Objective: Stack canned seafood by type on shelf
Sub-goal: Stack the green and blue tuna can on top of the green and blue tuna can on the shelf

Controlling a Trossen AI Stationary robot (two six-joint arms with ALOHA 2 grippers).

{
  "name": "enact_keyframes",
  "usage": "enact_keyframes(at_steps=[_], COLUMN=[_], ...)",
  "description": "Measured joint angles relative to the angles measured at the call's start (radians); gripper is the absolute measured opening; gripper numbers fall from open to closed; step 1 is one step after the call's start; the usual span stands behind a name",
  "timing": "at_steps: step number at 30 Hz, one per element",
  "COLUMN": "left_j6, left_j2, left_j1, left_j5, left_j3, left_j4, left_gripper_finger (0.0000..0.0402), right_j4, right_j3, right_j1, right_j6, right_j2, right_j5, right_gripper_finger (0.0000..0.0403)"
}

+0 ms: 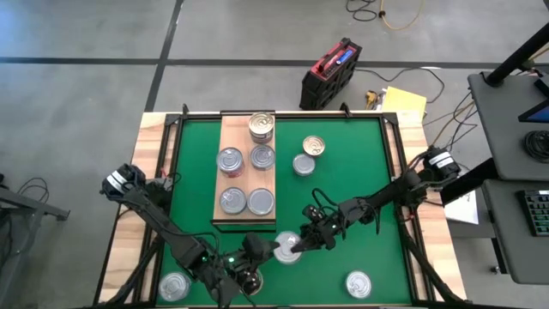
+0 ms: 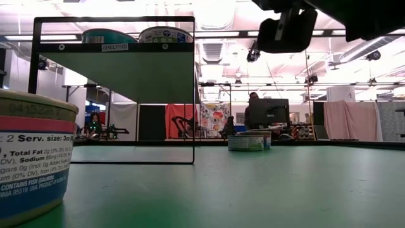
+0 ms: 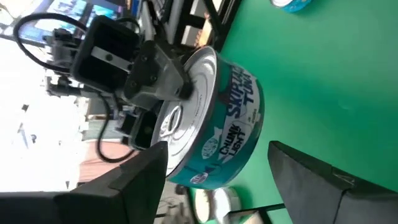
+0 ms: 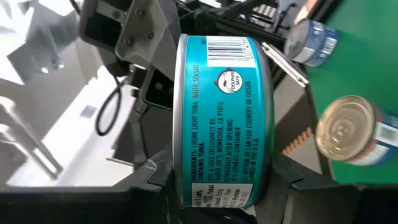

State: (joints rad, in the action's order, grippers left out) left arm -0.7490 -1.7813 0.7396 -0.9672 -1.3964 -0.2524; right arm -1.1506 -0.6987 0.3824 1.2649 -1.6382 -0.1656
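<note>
Right gripper (image 1: 296,247) clamps a teal tuna can (image 1: 286,248) across its top and bottom, held upright just off the near end of the shelf (image 1: 225,163), above the green mat (image 1: 360,189). Left gripper (image 1: 255,262) sits right beside that can, fingers spread wide and straddling it without touching. On the shelf five cans rest, one of them stacked (image 1: 262,126). Two more cans (image 1: 308,155) lie beside the board, and loose cans (image 1: 358,283) wait near the front edge.
</note>
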Motion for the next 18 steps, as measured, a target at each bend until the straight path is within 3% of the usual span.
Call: enact_keyframes(at_steps=[13,18], left_j6=[-0.197,-0.235], left_j2=[0.000,0.000], left_j1=[0.000,-0.001], left_j5=[-0.036,-0.039], left_j3=[0.001,0.004], left_j4=[0.043,0.043], left_gripper_finger=[0.0260,0.0240], right_j4=[-0.053,-0.044], right_j3=[-0.018,-0.043], right_j1=[-0.027,-0.032], right_j6=[0.019,0.031], right_j2=[-0.032,-0.033], right_j5=[0.030,0.030], right_gripper_finger=[0.0130,0.0130])
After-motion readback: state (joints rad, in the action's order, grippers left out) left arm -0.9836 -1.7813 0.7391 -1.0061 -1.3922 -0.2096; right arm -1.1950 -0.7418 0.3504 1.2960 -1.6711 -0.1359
